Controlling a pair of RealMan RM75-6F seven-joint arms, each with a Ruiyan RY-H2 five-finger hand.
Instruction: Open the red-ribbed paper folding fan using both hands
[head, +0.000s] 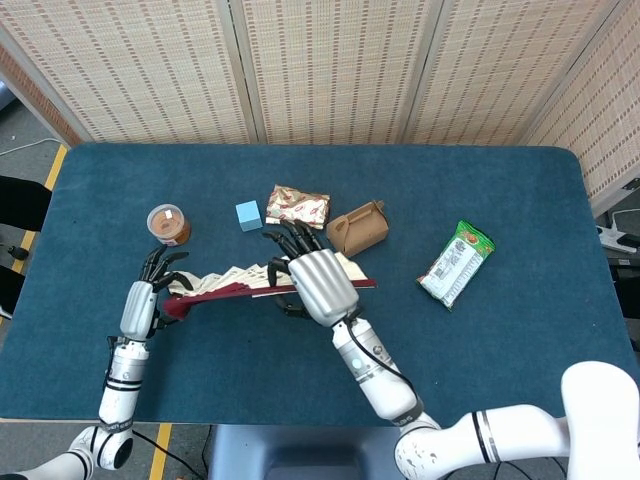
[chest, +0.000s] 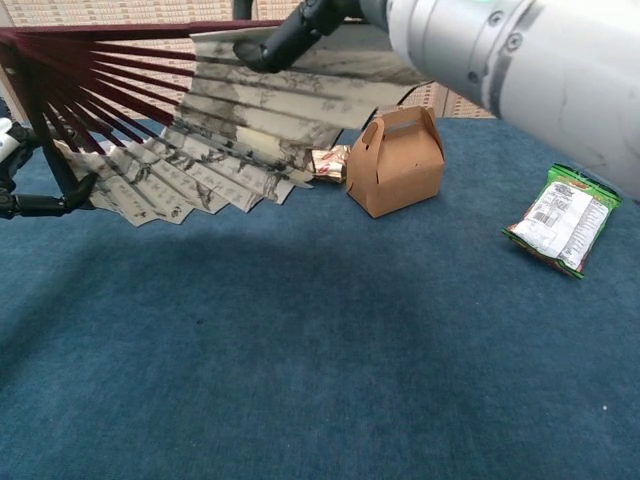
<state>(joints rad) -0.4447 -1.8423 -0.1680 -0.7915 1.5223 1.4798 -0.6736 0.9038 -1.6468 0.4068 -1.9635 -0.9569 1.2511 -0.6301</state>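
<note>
The folding fan (head: 232, 283) hangs above the table, partly spread, with dark red ribs (chest: 100, 85) and grey printed paper (chest: 250, 120). My left hand (head: 139, 306) holds the lower outer rib at the left, and in the chest view it shows only at the left edge (chest: 22, 195). My right hand (head: 321, 285) grips the top outer rib near the fan's right end. In the chest view its dark fingers (chest: 290, 35) curl over the paper's top edge. The head view sees the fan almost edge-on.
A brown carton (head: 357, 230) and a foil packet (head: 298, 207) lie just behind the fan. Further back left are a blue cube (head: 248, 215) and a round tub (head: 168, 224). A green snack pack (head: 456, 262) lies to the right.
</note>
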